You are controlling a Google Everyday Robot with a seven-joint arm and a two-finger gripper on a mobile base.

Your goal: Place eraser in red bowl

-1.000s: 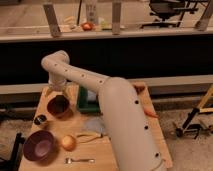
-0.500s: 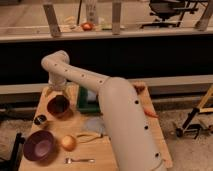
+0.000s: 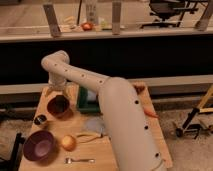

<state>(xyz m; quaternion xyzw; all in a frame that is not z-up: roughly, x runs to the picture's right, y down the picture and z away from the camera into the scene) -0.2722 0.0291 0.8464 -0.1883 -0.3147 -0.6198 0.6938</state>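
The red bowl (image 3: 58, 106) sits on the wooden table (image 3: 120, 155) at the left, behind the purple bowl (image 3: 39, 145). My gripper (image 3: 56, 93) hangs from the arm's wrist just above the red bowl's far rim. The bowl's inside looks dark right under the gripper. I cannot make out the eraser as a separate block; it is either hidden by the gripper or lost in that dark patch.
A small dark round tin (image 3: 41, 120) stands left of the red bowl. An orange fruit (image 3: 68, 143), a spoon (image 3: 79, 160) and a yellowish item (image 3: 88, 136) lie at the front. A green object (image 3: 88, 102) lies beside my arm. A red-orange item (image 3: 150, 112) lies at the right edge.
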